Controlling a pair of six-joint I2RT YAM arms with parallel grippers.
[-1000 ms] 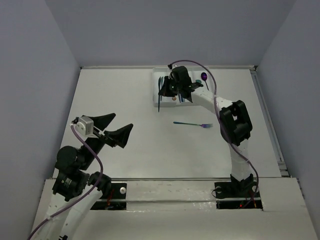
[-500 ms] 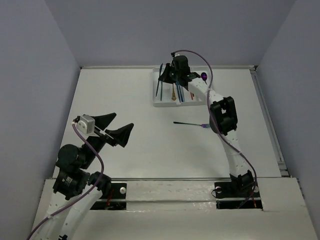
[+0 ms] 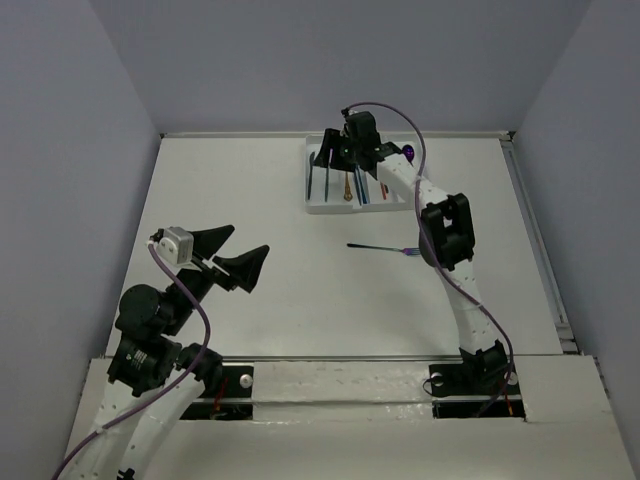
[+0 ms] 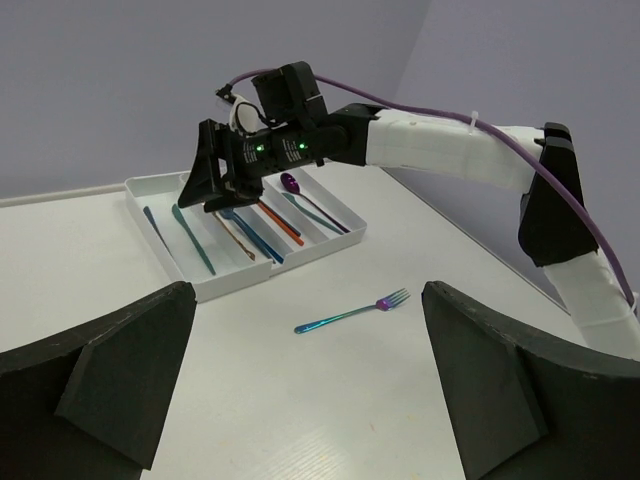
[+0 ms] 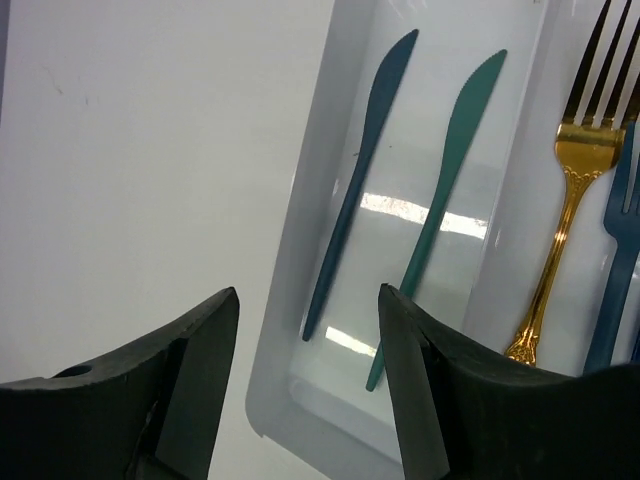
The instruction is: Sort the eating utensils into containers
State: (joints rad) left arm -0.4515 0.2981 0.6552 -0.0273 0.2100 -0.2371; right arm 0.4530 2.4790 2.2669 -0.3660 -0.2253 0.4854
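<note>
The white tray (image 3: pixel 340 209) (image 4: pixel 230 285) (image 5: pixel 282 330) sits at the far middle of the table. My right gripper (image 3: pixel 335 155) (image 4: pixel 212 198) (image 5: pixel 305 300) hovers open over its leftmost compartment and holds nothing. Below it a dark blue knife (image 5: pixel 360 180) and a teal knife (image 5: pixel 445 190) lie side by side. A gold fork (image 5: pixel 570 190) and a blue fork (image 5: pixel 620 250) lie in the compartment to the right. An iridescent fork (image 3: pixel 388 248) (image 4: pixel 352 312) lies on the table in front of the tray. My left gripper (image 3: pixel 247 241) (image 4: pixel 310 292) is open and empty, raised at the near left.
More utensils fill the tray's right compartments, among them an orange stick (image 4: pixel 278 220) and a purple spoon (image 3: pixel 410 153) (image 4: pixel 290 182). The right arm's purple cable (image 3: pixel 420 165) arcs above the tray. Grey walls close the table on three sides.
My right gripper carried a knife over the tray's left compartment, then opened. The knife now lies in that compartment. The left arm has hardly moved.
</note>
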